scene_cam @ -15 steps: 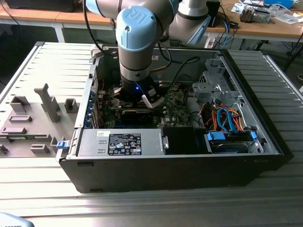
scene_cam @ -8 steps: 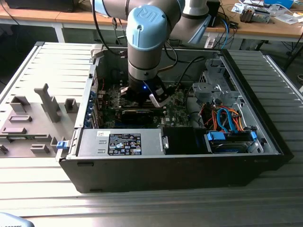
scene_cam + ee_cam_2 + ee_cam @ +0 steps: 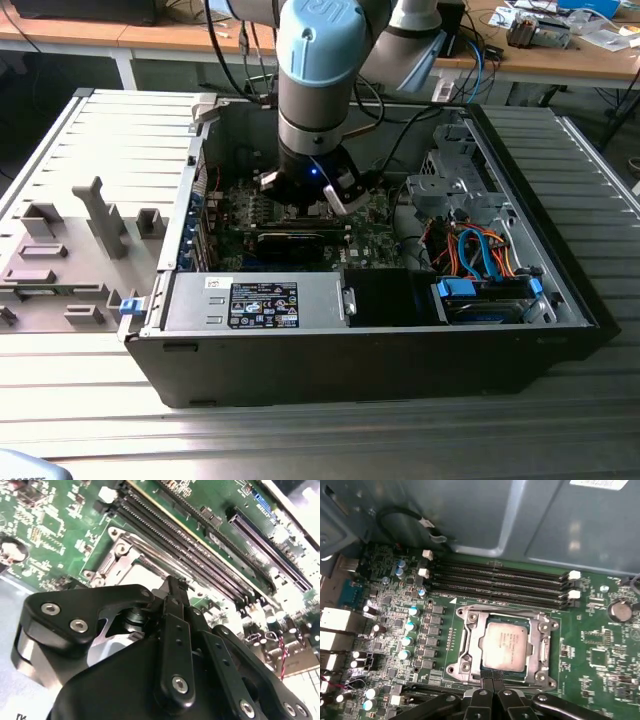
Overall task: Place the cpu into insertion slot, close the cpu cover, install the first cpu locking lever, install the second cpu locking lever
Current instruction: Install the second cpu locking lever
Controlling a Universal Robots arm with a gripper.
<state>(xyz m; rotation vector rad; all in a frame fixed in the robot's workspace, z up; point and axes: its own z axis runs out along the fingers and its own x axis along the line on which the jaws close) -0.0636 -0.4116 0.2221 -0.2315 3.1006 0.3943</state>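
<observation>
Gripper (image 3: pixel 487 682): my fingers pressed together, holding nothing | chip (image 3: pixel 504 643): lies in socket, under closed cover (image 3: pixel 536 645) | green board (image 3: pixel 600 650) around.

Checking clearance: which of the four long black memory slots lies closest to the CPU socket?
The slot at the edge of the row bordering the CPU socket; the other three lie beyond it, toward the grey case wall.

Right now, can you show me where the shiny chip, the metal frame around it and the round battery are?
cpu (image 3: pixel 504 645): first wrist view, middle of its silvery top.
cpu cover (image 3: pixel 538 647): first wrist view, the frame's side bar beside the chip.
round battery (image 3: pixel 620 611): first wrist view, centre of the silver disc.
</observation>
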